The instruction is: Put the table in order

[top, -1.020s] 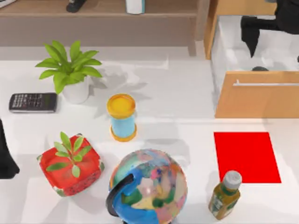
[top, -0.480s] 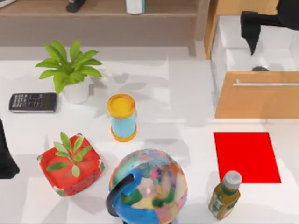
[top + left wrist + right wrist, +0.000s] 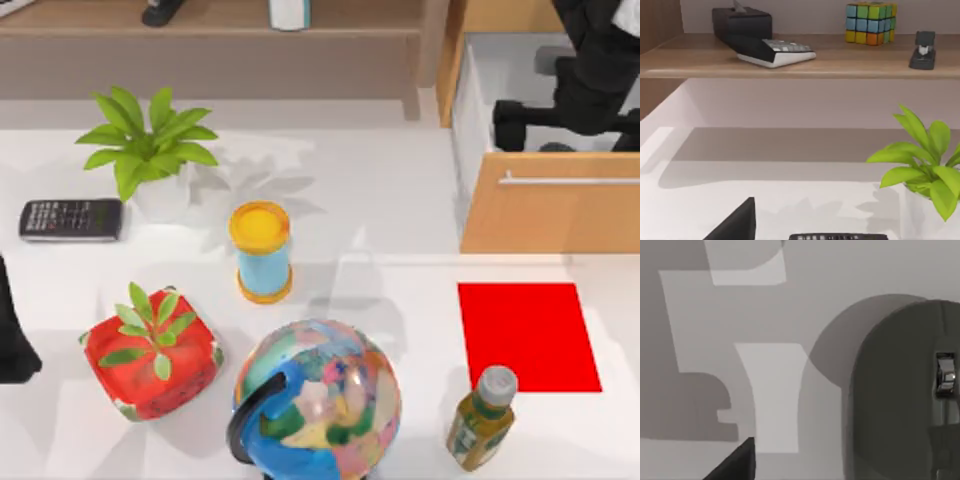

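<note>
Two arms show: the right end effector (image 3: 520, 125) hangs inside the open drawer (image 3: 560, 100) above a dark computer mouse (image 3: 900, 390), fingers' state unclear; the left arm sits parked at the bench's (image 3: 400, 200) left edge.

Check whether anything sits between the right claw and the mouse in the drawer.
Nothing visible does. The right claw hangs over the open drawer near the mouse, bare drawer floor between. Left arm sits parked at the table's left edge.

The globe (image 3: 318, 402) runs off the top view's lower edge. In the drawer (image 3: 545, 200), the front panel hides most of a dark mouse (image 3: 905, 390). The calculator (image 3: 838, 236) is cut off in the left wrist view.
</note>
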You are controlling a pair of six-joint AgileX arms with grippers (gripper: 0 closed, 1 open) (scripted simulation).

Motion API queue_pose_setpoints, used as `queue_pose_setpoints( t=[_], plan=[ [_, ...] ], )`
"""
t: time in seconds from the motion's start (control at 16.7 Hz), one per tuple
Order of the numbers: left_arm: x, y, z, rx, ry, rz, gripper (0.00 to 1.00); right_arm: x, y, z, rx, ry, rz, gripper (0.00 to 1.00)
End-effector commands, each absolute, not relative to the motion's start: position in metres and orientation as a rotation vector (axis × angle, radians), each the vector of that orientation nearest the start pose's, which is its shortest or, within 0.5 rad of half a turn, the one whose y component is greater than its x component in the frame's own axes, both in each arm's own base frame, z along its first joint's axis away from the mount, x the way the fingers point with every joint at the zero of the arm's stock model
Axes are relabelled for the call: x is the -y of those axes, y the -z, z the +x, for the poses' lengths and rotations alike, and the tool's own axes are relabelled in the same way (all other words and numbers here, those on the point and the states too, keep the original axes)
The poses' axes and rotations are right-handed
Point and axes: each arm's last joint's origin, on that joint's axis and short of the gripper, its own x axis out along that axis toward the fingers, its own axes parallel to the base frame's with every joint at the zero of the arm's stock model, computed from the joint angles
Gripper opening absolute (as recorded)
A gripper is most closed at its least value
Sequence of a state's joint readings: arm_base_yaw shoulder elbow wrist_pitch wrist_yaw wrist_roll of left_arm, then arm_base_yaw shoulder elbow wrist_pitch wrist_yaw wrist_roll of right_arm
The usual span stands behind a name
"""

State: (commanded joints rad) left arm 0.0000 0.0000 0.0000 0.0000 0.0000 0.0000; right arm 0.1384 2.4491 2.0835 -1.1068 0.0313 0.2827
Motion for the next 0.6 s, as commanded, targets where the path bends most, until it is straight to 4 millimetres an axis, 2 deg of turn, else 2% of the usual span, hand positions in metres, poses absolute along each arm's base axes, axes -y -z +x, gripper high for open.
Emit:
queue_pose_setpoints(
  t=[0.3, 0.6],
  plan=[
    [0.0012, -0.1600, 0.1057, 0.000, 0.000, 0.000, 1.00, -0.0726, -0.1353, 0.4849, -1.465, 0.105, 0.100, 1.00],
    [0.0012, -0.1600, 0.1057, 0.000, 0.000, 0.000, 1.00, -0.0726, -0.1353, 0.4849, -1.465, 0.105, 0.100, 0.62]
  ],
)
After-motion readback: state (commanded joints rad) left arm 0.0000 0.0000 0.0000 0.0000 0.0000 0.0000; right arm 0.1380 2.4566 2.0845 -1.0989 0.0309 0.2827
